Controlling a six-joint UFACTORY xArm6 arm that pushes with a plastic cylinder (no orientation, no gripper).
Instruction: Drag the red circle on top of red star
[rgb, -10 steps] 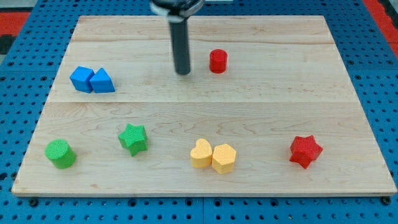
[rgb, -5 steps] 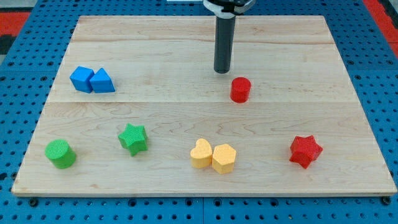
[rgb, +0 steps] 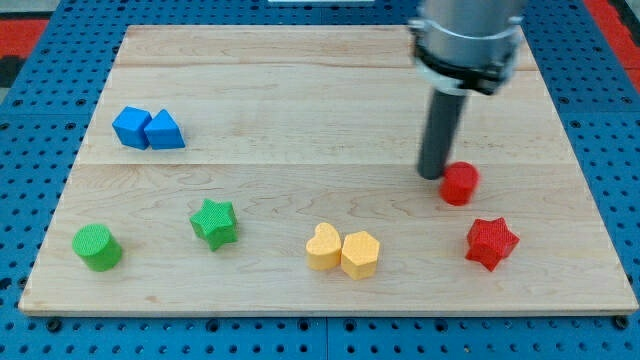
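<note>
One camera view, eight blocks on a pale wooden worktop (rgb: 300, 90) that lies on a blue perforated base (rgb: 30, 130). Item 1: red circle (rgb: 459, 184), a short upright cylinder, in the right half of the worktop, near the red star and toward the view's top and slightly left of it, apart from it. Item 2: red star (rgb: 490, 243), near the view's bottom right, lying flat. Item 3: my tip (rgb: 433, 175), the lower end of a straight dark rod hanging from a grey arm body at the view's top right; it sits just beside the red circle on its left, at or very near contact; the exact gap cannot be told. No gripper is fitted, so no open or closed state applies. Items 4 and 5: yellow heart (rgb: 322, 247) and yellow hexagon (rgb: 361, 254), touching side by side, bottom centre, well left of the red star. Item 6: green star (rgb: 215, 222), left of the yellow pair. Item 7: green circle (rgb: 97, 247), an upright cylinder near the bottom left corner. Items 8 and 9: blue cube (rgb: 130, 127) and blue triangle (rgb: 165, 130), touching, at the view's upper left.
</note>
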